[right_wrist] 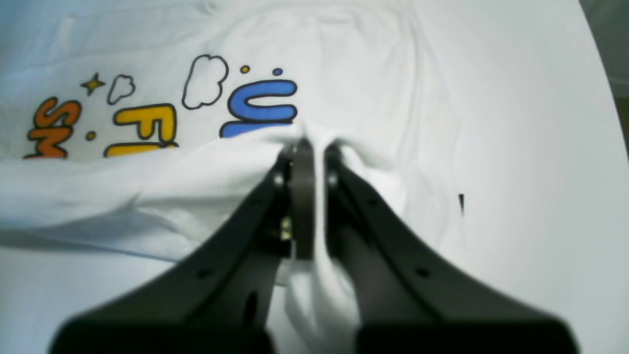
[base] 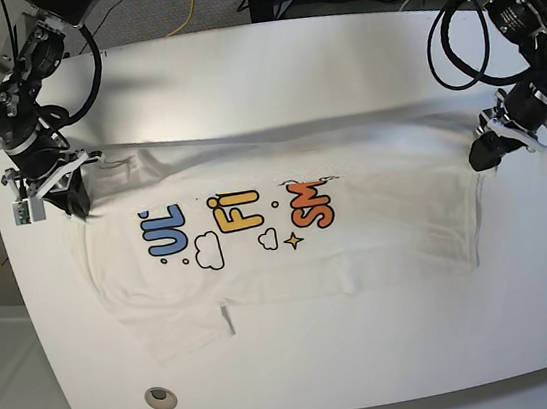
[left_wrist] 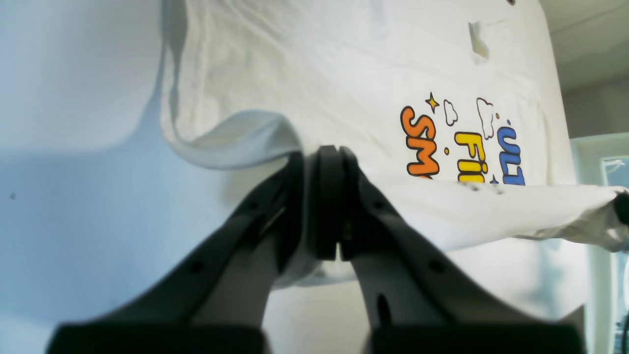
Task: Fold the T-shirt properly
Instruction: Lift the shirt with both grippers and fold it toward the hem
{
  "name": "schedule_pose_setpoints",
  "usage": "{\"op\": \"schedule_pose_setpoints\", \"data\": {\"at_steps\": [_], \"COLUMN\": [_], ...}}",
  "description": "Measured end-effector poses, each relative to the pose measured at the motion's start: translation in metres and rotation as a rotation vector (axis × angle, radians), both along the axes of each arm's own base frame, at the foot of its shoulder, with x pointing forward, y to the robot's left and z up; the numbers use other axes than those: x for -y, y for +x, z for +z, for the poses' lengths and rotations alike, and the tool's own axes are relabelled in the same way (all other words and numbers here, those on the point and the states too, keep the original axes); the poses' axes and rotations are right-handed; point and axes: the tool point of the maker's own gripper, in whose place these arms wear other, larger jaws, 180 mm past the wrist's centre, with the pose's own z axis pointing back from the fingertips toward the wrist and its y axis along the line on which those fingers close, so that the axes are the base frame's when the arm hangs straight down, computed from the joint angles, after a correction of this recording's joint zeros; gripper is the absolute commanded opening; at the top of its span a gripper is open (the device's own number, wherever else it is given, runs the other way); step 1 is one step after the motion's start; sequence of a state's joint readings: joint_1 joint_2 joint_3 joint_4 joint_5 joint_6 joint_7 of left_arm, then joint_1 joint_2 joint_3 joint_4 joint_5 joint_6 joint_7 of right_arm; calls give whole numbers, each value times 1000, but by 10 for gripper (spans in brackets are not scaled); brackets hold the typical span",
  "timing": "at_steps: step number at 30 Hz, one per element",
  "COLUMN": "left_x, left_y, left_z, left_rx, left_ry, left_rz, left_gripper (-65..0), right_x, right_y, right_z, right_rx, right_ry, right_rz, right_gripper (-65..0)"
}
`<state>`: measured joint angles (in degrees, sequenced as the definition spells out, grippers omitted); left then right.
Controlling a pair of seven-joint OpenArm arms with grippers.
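Left wrist view
Surface: a plain white desk (left_wrist: 73, 221), bare to the left of the gripper; a strip of pale room shows at the far right edge.
Left gripper (left_wrist: 328, 157): its dark jaws are pressed together on a hem of cloth, with no visible gap between them.
T-shirt (left_wrist: 344, 73): spreads out ahead of the gripper and to its right; the pinched edge runs as a raised fold off to the right, partly hiding the orange, yellow and blue letters just beyond it.

Right wrist view
Surface: the same white desk, bare to the right of the gripper, its curved edge at the top right corner.
Right gripper (right_wrist: 314, 147): closed tight, with a bunch of white cloth pinched between the jaws and hanging down between the arms of the gripper.
T-shirt: lies ahead and to the left; the lifted fold runs left from the jaws and covers the lower part of the print.

Base view
Room: grey floor and cables behind the desk (base: 255, 66); two round holes sit near its front corners.
Arms: both reach down from the back corners, wrists bent towards the cloth.
T-shirt (base: 291, 263): partly on the desk, print facing up; its far edge is lifted and pulled taut between the two grippers, held at each end, the left gripper (base: 481, 152) at one side and the right gripper (base: 76, 198) at the other.
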<state>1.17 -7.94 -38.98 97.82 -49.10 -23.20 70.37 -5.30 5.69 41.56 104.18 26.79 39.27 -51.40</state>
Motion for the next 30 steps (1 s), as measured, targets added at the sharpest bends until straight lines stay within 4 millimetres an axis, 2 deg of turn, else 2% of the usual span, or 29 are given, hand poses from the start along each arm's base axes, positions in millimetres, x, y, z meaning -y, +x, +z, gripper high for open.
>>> {"op": "schedule_pose_setpoints", "data": {"at_steps": [4,7,14,22,30], "left_x": [-5,-8,-11,-16,-21], "left_y": [-1,-6,-14,-6,-5], "left_z": [-10,-26,-49,-43,-44], "left_rx": [-34,-87,-161,-107,-111], "left_ry": [12,11,-2,-2,29], "left_rz": [14,27,41,74,86], "left_gripper": [-615,-615,-615,-615,-615], "right_x": [1,1,2,6,5], "right_y": [-1,0,-3,3,4], "right_z": [-3,-7,-24,-15,-16], "right_rx": [-12,-20,-62,-8,-10], "right_ry": [-9,4,38,34,34], "right_rz": [-1,-4,-11,-18,-14], "right_gripper": [-650,-650,-650,-650,-650]}}
